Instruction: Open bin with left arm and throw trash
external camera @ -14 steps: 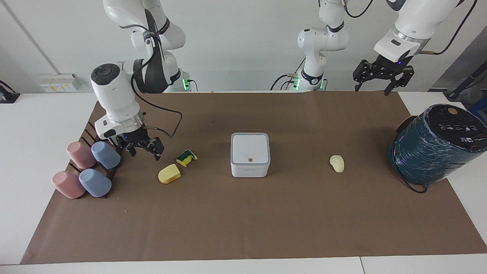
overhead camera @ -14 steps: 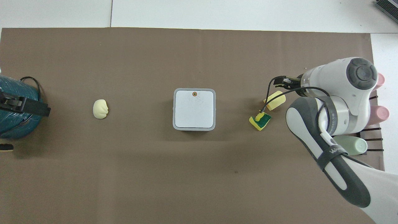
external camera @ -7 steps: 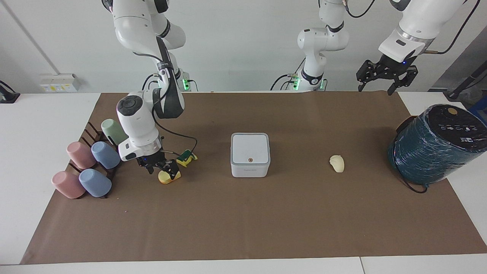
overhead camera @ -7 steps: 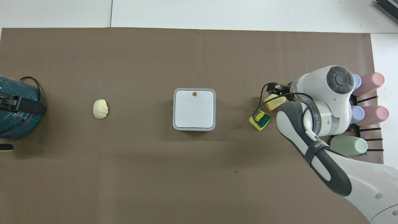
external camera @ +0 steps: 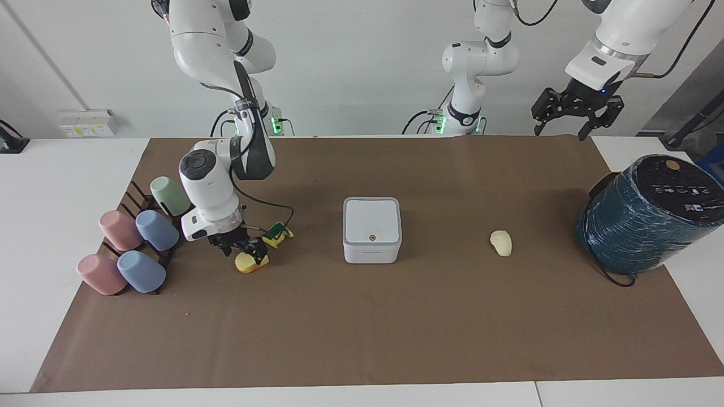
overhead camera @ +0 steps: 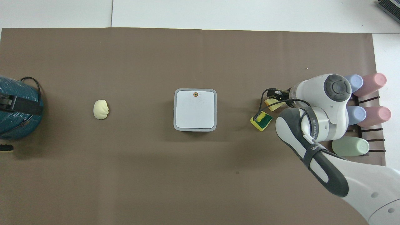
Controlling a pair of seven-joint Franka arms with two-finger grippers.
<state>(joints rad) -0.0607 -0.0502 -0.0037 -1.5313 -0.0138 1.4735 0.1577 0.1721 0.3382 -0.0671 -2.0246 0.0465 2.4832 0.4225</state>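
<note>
Starting at the right arm's end of the table, we have our right gripper (external camera: 245,252) down on the soft yellow-orange wedge of trash (external camera: 252,263), fingers apart around it and, as far as we can tell, not yet clamped, with the green-and-yellow sponge scrap (external camera: 277,233) just beside it. The small white square bin with its grey-edged lid (external camera: 371,229) sits mid-table, lid down, so opening it and all three throws remain. Toward the left arm's end lies the cream-white lump (external camera: 501,242), and our left gripper (external camera: 577,111) waits high over the table's edge, fingers apart and empty.
</note>
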